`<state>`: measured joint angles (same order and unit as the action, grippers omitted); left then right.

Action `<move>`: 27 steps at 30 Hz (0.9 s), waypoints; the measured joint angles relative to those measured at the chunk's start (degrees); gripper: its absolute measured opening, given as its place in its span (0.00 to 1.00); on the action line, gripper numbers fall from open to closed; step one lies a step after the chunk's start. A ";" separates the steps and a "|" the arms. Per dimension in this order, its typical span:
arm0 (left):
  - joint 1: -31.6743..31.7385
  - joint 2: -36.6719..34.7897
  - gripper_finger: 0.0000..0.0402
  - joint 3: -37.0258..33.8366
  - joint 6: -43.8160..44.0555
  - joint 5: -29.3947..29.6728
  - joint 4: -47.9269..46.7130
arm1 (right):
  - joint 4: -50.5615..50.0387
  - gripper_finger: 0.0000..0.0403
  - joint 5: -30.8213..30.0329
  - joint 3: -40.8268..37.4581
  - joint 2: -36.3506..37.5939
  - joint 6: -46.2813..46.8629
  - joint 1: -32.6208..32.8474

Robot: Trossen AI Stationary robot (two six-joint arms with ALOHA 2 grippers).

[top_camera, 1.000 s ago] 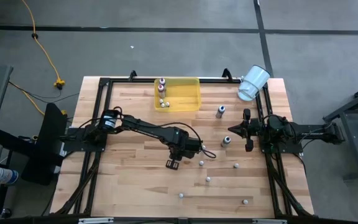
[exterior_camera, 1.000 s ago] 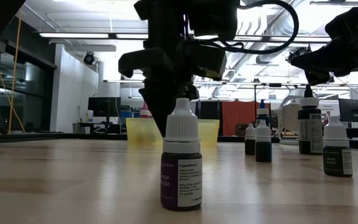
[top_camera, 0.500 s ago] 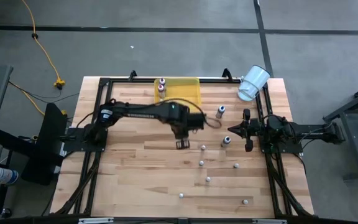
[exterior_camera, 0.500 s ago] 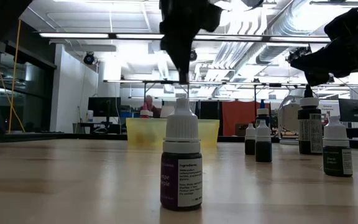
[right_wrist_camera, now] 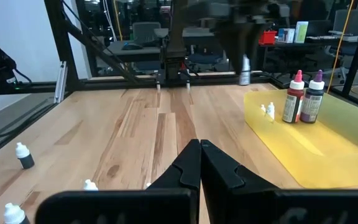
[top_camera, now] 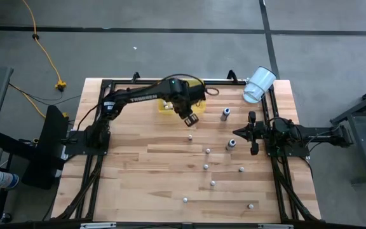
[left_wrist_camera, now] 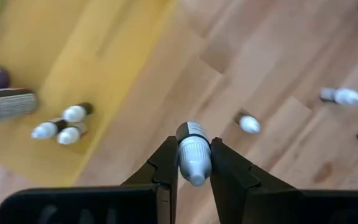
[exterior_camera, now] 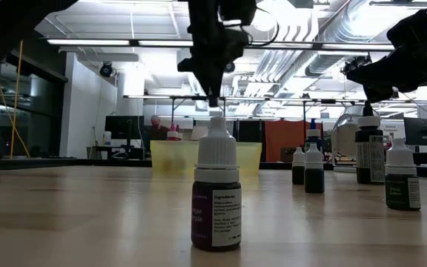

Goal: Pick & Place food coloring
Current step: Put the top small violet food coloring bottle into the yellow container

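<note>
We carry one food coloring bottle toward the tray.

High view: our left claw (top_camera: 192,118) hangs by the yellow tray (top_camera: 199,86) at the surface's far edge. Left wrist: it pinches a bottle (left_wrist_camera: 193,155) by its body for dropping in. Right wrist: our right claw (right_wrist_camera: 199,154) waits clenched, empty.

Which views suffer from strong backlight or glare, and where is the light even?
Low view: bright ceiling lamps leave the left arm and right arm as black silhouettes, though the nearest bottle shows its label. High view: even light on the table, only soft shadows. Left wrist view: no glare on the held bottle in the left tool.
</note>
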<state>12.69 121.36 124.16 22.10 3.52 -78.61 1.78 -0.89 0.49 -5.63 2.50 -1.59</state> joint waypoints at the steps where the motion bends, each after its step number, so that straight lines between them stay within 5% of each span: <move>1: 0.78 0.00 0.14 0.00 0.32 0.00 0.01 | 0.02 0.00 -0.02 0.00 0.00 0.00 0.00; 27: 13.76 5.36 0.14 -0.04 6.97 0.31 8.14 | 0.13 0.00 0.00 0.00 -0.02 0.00 -0.02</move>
<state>26.45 126.72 124.12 29.07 3.83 -70.47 1.91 -0.89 0.49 -5.65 2.50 -1.60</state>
